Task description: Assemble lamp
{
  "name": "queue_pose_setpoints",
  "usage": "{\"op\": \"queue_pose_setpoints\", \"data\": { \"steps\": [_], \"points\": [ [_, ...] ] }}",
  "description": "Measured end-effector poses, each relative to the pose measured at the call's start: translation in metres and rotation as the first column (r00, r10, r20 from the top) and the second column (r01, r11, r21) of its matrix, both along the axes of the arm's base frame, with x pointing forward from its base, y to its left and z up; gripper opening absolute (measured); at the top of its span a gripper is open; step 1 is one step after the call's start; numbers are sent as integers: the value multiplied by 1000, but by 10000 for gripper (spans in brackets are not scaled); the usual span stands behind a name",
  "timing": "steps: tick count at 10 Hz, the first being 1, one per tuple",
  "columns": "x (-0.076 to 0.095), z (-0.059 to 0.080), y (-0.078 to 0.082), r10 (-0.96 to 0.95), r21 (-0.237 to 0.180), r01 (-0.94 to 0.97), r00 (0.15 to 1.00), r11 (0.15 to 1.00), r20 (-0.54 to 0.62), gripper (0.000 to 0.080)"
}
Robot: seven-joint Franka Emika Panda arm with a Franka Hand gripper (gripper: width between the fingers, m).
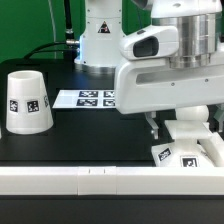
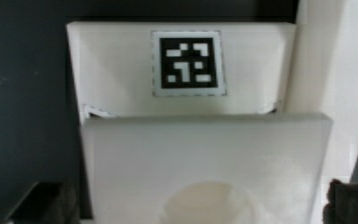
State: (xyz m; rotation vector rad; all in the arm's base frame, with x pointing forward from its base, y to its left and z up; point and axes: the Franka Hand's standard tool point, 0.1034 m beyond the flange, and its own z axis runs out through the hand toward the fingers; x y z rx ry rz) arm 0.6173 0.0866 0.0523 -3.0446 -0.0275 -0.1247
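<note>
The lamp's flat square base (image 2: 202, 150) lies under my gripper (image 2: 201, 208), with a tag on its far part and the round bulb near the jaws. The dark fingertips (image 2: 44, 206) stand on either side of the base, just off its edges, with the jaws wide. In the exterior view the base (image 1: 190, 152) lies at the right, by the front rail, with my gripper (image 1: 172, 137) low over it. The tapered shade (image 1: 29, 102) stands at the exterior view's left, wide end down. The bulb is on the base, partly hidden by my gripper.
The marker board (image 1: 88, 98) lies flat at mid table. A white rail (image 1: 90, 180) runs along the front edge, and a white wall (image 2: 345, 90) runs beside the base. The robot's pedestal (image 1: 98, 40) stands at the back.
</note>
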Motion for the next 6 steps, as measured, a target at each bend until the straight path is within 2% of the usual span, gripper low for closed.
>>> {"op": "queue_pose_setpoints", "data": {
  "steps": [2, 4, 5, 6],
  "points": [
    [-31, 11, -1, -4, -8, 4, 1000, 1000, -20, 699],
    [-68, 24, 12, -47, -8, 47, 998, 999, -32, 699],
    [-87, 26, 19, -57, 1, 58, 997, 998, -52, 699],
    [-97, 27, 26, -63, 1, 63, 996, 998, -61, 699]
  ]
}}
